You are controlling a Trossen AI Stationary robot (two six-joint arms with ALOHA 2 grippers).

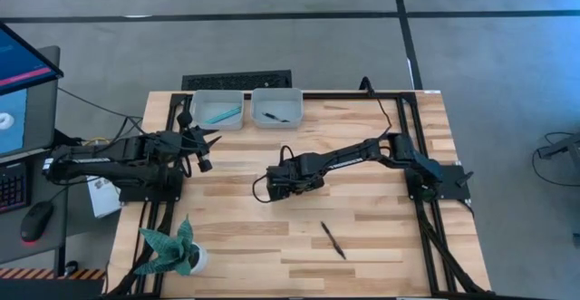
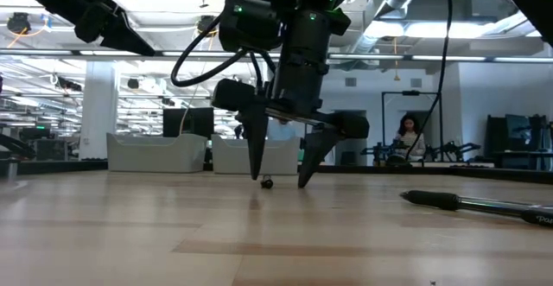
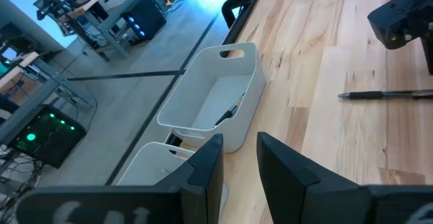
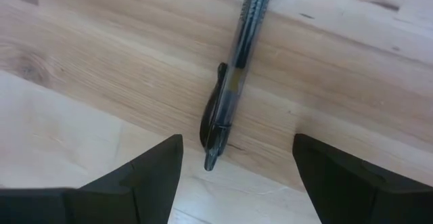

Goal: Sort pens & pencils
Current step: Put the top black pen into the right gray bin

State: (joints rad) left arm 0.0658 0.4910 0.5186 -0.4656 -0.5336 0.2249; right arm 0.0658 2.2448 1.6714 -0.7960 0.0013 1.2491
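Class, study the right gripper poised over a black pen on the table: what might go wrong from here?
1. The open right gripper straddles a black pen; closing off-centre may roll it away.
2. Its fingertips sit near the table and may scrape it.

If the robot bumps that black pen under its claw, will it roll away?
Probably only a little. The black pen lies flat on the table between the right gripper's open fingers, and its clip would likely stop a roll. It looks stiff and light, so it may skid.
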